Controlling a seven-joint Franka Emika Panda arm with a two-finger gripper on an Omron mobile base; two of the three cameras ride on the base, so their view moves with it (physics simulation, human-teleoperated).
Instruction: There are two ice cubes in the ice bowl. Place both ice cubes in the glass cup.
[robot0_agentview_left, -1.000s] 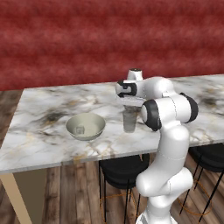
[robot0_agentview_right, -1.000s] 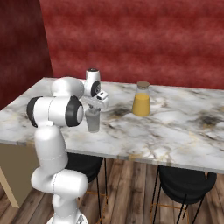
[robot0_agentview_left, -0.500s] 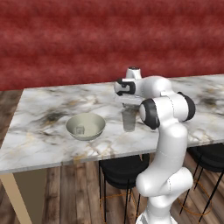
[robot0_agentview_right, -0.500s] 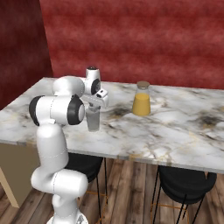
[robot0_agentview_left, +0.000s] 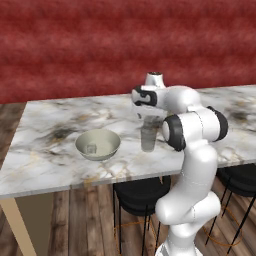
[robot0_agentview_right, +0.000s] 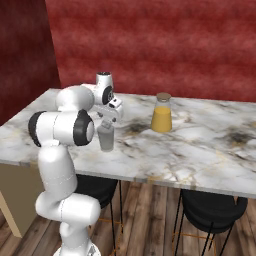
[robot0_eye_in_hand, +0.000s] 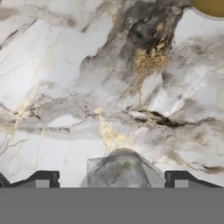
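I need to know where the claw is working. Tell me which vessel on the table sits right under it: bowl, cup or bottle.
The cup: clear, straight-sided, directly below the open claw. The bowl sits off to one side and the amber bottle to the other.

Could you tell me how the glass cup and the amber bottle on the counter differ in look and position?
The glass cup is clear and greyish, while the amber bottle is orange-yellow with a tan cap. The cup is open-topped and straight-sided; the bottle narrows to a capped neck. The cup stands directly under the open gripper; the bottle stands apart, farther back on the marble counter. Both stand upright.
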